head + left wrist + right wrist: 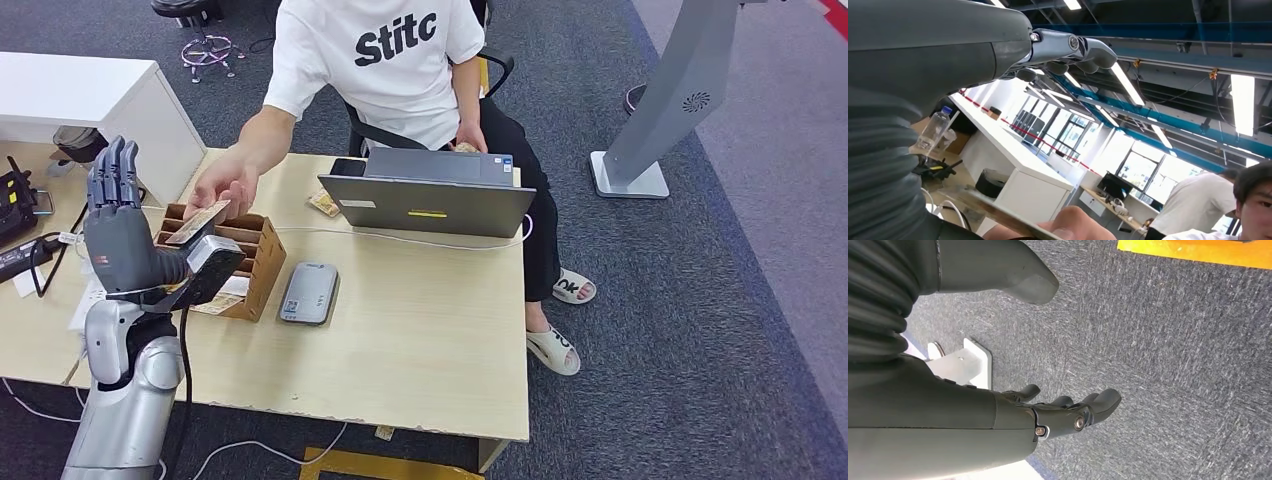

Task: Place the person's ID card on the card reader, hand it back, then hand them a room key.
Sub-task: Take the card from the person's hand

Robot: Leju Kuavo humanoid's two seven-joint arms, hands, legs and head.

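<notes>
My left hand (120, 235) is raised above the table's left side, fingers spread and pointing up, holding nothing. A person's hand (225, 190) reaches over and holds the ID card (200, 222) just beside my thumb. In the left wrist view the card's edge (998, 212) lies under my fingers (1068, 47), with the person's fingertip (1073, 227) on it. The grey card reader (308, 292) lies flat on the table to the right of my hand. A wooden slotted holder (262, 262) with cards stands between them. My right hand (1063, 412) hangs over the carpet, fingers loosely apart and holding nothing.
A grey laptop (430, 195) stands at the table's far side in front of the seated person (380, 60). A white cable (400, 240) runs across the wooden table (420, 350). Black devices and cables (20, 230) lie at the left. A small card (323, 203) lies by the laptop.
</notes>
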